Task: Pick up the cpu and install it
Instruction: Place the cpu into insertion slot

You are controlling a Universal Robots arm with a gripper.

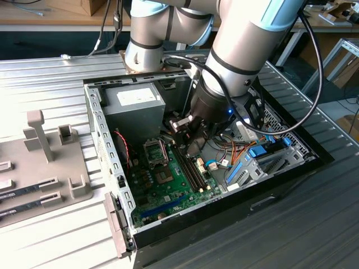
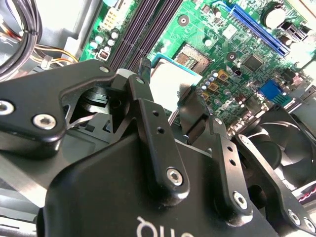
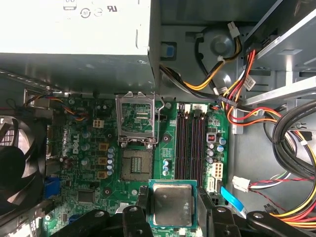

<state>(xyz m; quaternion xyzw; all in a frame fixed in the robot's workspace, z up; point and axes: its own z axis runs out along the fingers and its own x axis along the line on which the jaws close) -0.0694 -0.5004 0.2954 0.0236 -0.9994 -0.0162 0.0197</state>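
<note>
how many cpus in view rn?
1. The cpu is clamped between the gripper's fingers above the motherboard, near the memory slots. The open socket looks empty. Another could be hidden behind the arm.

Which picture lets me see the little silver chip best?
The first wrist view: the cpu faces the camera, clamped in the gripper. The second wrist view shows a pale glimpse past the fingers. In the exterior view it is too small to tell.
</note>
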